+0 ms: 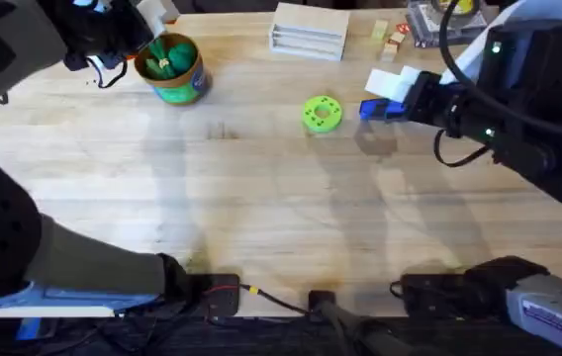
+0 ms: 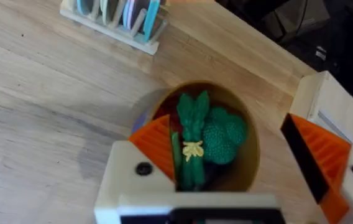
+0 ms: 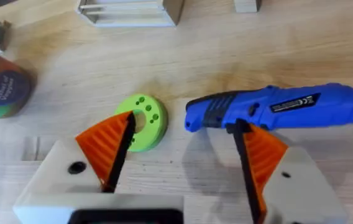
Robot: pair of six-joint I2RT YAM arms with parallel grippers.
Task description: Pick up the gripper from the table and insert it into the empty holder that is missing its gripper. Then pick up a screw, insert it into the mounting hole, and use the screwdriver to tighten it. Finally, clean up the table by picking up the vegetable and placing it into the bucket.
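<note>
Left pincer (image 2: 238, 168) hangs open over one bucket (image 1: 174, 71) holding vegetables; right pincer (image 3: 183, 155) gapes beside one screwdriver (image 3: 282, 107).

Counts on the table (image 1: 261, 198)

Sitting out: one bucket (image 1: 172, 69) holding vegetables, one green disc (image 1: 322, 113), one screwdriver (image 3: 276, 109), one white rack (image 1: 309, 30), two small blocks (image 1: 388, 36).
</note>
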